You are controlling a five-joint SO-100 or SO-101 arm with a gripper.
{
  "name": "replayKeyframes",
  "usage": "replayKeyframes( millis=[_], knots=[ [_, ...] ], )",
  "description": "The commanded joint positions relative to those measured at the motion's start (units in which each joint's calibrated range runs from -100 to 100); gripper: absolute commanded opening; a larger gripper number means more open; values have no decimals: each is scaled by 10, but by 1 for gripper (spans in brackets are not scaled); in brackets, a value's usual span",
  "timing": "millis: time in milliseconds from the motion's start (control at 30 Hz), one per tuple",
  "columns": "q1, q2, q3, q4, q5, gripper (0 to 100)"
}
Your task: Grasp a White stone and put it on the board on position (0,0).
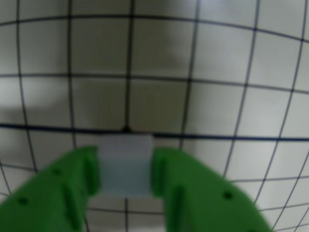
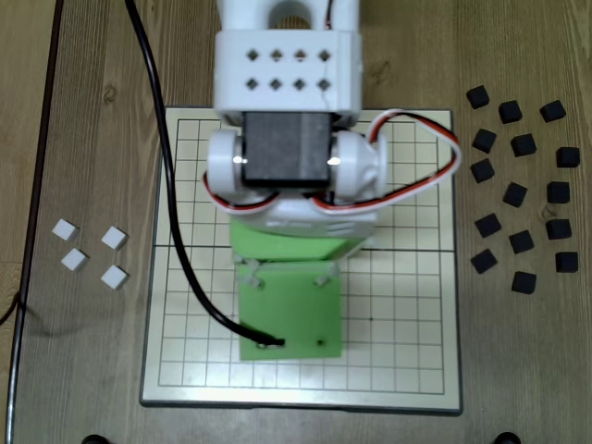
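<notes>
Green jaws pinched the White stone [image 1: 125, 166] just short of position (0,0) [image 1: 126, 129] on the board [image 2: 407, 314]; I judged it needed a slight nudge forward, centred on the dot, then a flat release

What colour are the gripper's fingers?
Bright green, clearest in the wrist view, where the gripper is shut on the White stone.

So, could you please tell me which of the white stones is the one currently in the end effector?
The White stone clamped between the green end effector fingers over the board; the other four lie loose on the table left of it.
</notes>
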Motion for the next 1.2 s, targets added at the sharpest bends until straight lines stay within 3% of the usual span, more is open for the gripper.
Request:
replayKeyframes(
  millis=[0, 1167],
  knots=[
    [2, -33, -1, -10, 0, 6],
    [-4, -40, 23, -38, -1, 6]
  ],
)
